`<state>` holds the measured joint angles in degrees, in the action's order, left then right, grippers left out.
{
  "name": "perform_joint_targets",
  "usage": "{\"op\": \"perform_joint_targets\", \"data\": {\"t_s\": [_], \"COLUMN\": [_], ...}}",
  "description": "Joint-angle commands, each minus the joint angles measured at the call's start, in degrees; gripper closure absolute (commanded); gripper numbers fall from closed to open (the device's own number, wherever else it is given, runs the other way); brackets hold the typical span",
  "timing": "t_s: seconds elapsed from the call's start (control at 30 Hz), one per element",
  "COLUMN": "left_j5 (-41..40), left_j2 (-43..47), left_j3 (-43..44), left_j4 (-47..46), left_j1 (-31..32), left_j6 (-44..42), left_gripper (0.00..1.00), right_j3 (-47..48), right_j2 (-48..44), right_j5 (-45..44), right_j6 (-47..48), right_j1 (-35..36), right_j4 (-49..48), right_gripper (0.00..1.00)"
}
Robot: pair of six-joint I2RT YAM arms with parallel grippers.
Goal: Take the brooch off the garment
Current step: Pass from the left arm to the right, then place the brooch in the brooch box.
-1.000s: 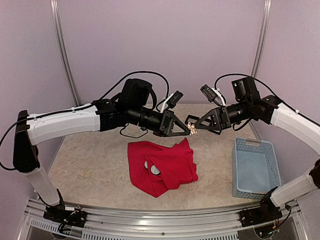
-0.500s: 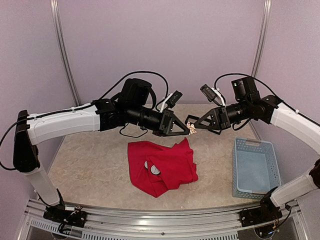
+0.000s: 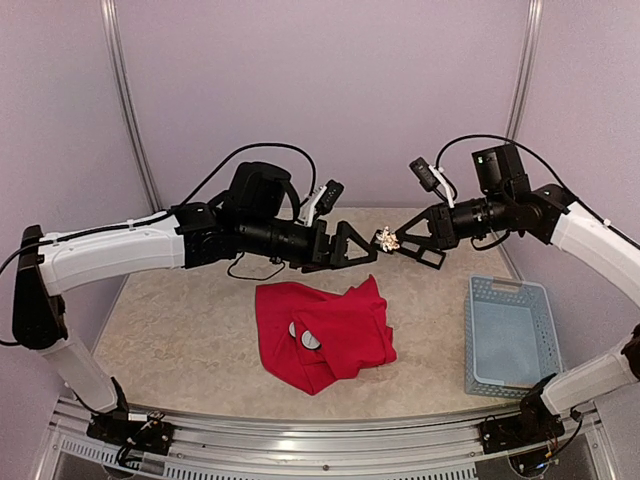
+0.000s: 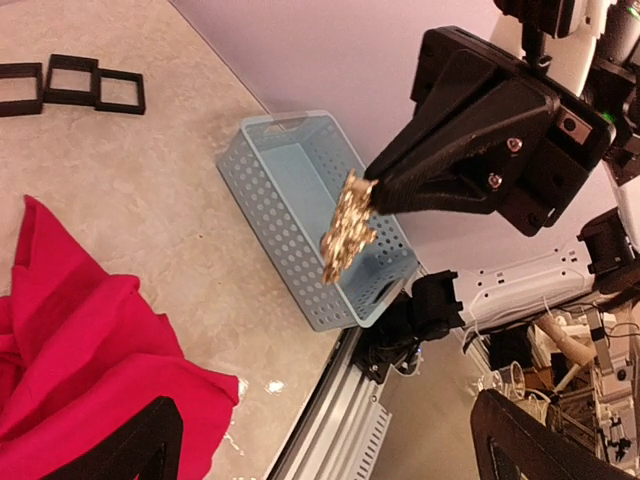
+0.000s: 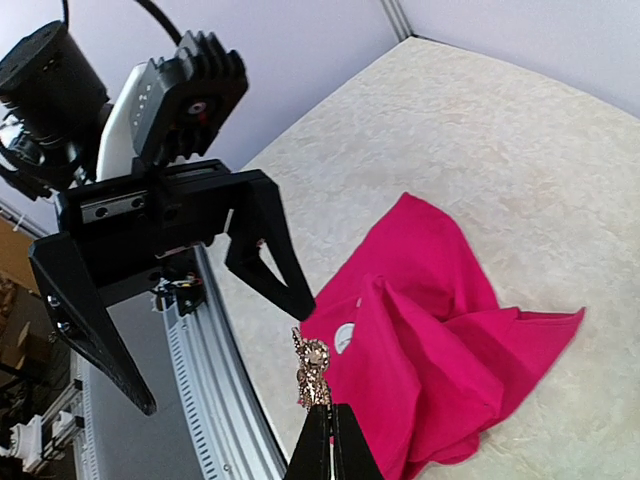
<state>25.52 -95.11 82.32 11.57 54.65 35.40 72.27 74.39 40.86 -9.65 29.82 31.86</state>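
Note:
A small gold, glittery brooch (image 3: 386,238) hangs in the air above the table, pinched at one end by my right gripper (image 3: 397,243), which is shut on it. In the right wrist view the brooch (image 5: 311,368) stands up from the closed fingertips of the right gripper (image 5: 328,412). My left gripper (image 3: 360,248) is open just left of the brooch, apart from it, with nothing between its jaws. Seen from the left wrist, the brooch (image 4: 347,225) dangles from the right gripper (image 4: 378,193). The red garment (image 3: 325,335) lies crumpled on the table below both grippers.
A pale blue perforated basket (image 3: 472,340) stands at the table's right edge, with nothing in it in the left wrist view (image 4: 270,210). Black square frames (image 4: 70,80) lie at the far side of the table. Two white round marks (image 3: 308,340) show on the garment.
My left gripper has opened and drawn back to the left, letting go of the brooch. The right gripper has closed on the brooch and moved slightly up and right.

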Motion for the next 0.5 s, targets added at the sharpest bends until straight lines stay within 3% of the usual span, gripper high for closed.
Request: {"op": "perform_joint_targets", "data": {"t_s": [0.0, 0.23, 0.47], "left_j5": [-13.05, -18.7, -22.23], "left_j2": [8.01, 12.28, 12.66], "left_j3": [-4.5, -6.56, -6.01], "left_j4": [-0.19, 4.64, 9.17], "left_j1": [-1.05, -3.56, -4.71], "left_j6": [-0.5, 1.31, 2.8], "left_gripper": [0.01, 0.01, 0.01], "right_j3": [4.02, 8.37, 11.27], "right_j2": [-1.72, 3.19, 10.64], "right_j5": [-16.14, -30.09, -49.16], "right_j6": [6.05, 12.62, 16.8], "right_j1": [-0.38, -0.38, -0.72], "right_j4": [6.92, 15.41, 17.99], "right_gripper": [1.0, 1.0, 1.0]}}
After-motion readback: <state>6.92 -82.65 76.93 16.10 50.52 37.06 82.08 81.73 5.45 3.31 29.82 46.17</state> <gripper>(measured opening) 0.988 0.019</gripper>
